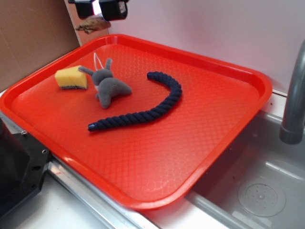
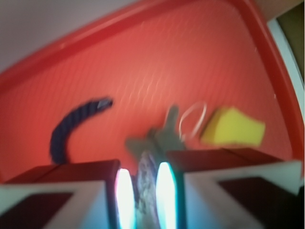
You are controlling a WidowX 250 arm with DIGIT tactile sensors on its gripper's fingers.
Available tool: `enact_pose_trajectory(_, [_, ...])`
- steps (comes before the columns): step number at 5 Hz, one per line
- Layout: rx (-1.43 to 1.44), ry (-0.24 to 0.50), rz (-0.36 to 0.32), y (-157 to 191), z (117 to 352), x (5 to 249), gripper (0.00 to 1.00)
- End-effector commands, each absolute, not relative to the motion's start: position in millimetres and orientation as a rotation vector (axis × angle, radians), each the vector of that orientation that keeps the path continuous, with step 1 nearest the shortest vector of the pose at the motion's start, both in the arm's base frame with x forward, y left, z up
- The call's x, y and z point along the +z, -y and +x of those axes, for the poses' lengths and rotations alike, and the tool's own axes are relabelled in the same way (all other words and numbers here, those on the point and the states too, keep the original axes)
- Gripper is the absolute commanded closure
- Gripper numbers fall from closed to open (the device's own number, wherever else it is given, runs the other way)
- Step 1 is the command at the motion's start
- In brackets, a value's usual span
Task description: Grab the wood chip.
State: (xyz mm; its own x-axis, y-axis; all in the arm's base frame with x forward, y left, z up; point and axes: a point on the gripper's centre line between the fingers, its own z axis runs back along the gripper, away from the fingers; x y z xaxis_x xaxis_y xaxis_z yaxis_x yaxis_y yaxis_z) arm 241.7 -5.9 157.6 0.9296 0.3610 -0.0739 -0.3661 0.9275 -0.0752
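High above the tray's far left corner, my gripper point(image 1: 97, 16) is shut on the wood chip point(image 1: 92, 24), a thin brown rough flake hanging below the black fingers. In the wrist view the wood chip point(image 2: 145, 188) stands pinched between the two bright fingertips of the gripper point(image 2: 144, 193), well above the red tray point(image 2: 157, 57). The wrist view is blurred.
On the red tray point(image 1: 143, 157) lie a yellow sponge point(image 1: 71, 77), a grey plush mouse point(image 1: 108, 86) and a dark blue rope point(image 1: 152, 107). A sink basin point(image 1: 259, 191) and grey faucet point(image 1: 293, 95) are to the right. Cardboard point(image 1: 28, 33) stands at the back left.
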Motion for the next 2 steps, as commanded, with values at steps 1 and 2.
enact_pose_trajectory(1, [0.223,0.059,-0.071,44.4,193.9,200.7,1.0])
enact_pose_trajectory(2, [0.255,0.066,-0.047,41.2,195.8,196.7,1.0])
